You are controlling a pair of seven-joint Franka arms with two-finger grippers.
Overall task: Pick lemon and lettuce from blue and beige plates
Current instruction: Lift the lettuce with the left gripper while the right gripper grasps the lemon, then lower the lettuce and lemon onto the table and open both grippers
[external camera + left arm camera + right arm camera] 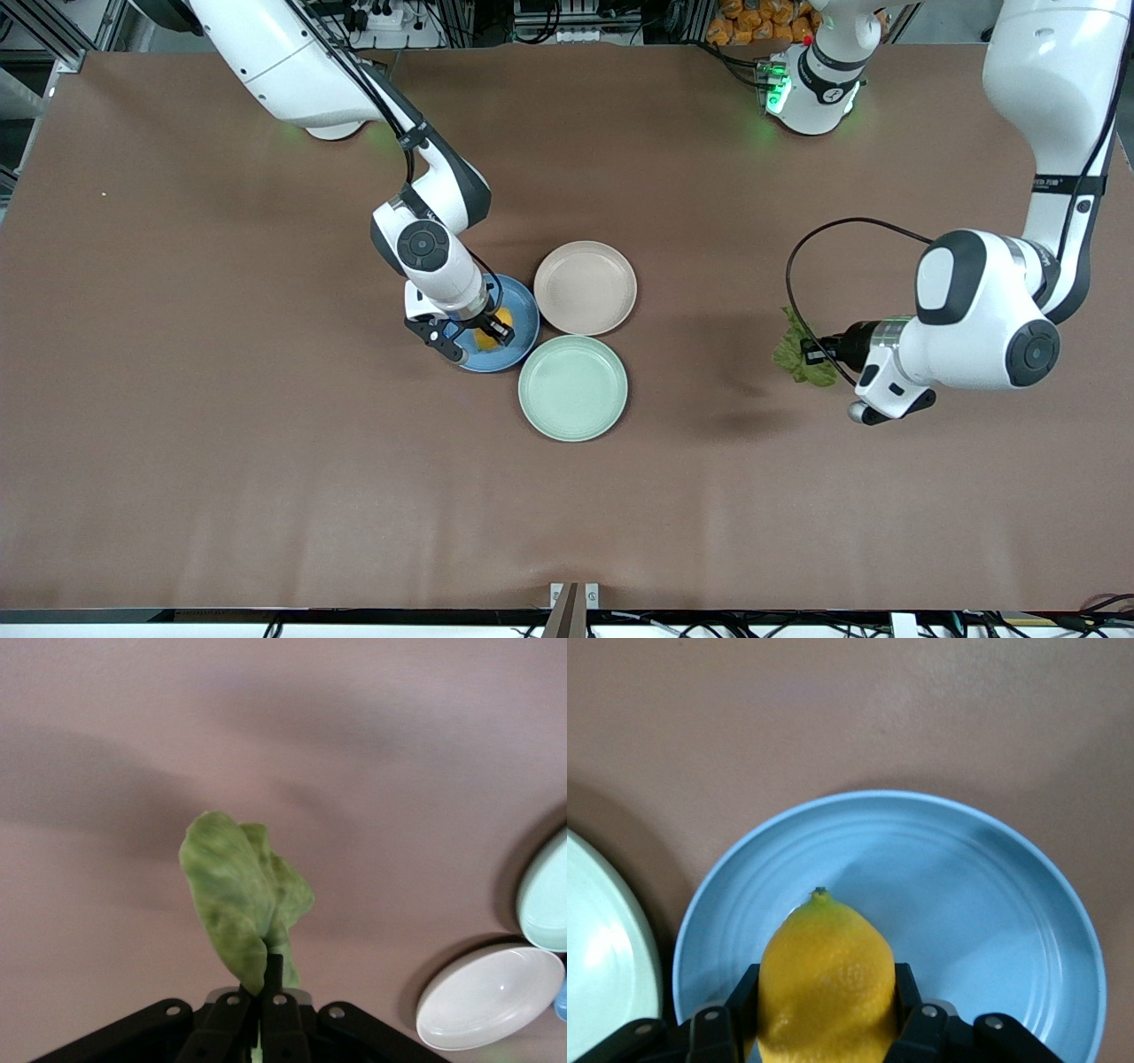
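My right gripper (487, 332) is shut on the yellow lemon (493, 330) over the blue plate (523, 312). In the right wrist view the lemon (826, 979) sits between the black fingers (909, 992) above the blue plate (974, 904). My left gripper (811, 348) is shut on the green lettuce (797, 353), held above the table toward the left arm's end. In the left wrist view the lettuce (239, 899) hangs from the closed fingers (273, 979). The beige plate (585, 288) is empty beside the blue one and also shows in the left wrist view (489, 997).
A pale mint-green plate (573, 387) lies nearer the front camera than the beige plate, touching both other plates. It shows at the edge of the right wrist view (602, 948) and of the left wrist view (545, 895). The brown table (266, 443) spreads around.
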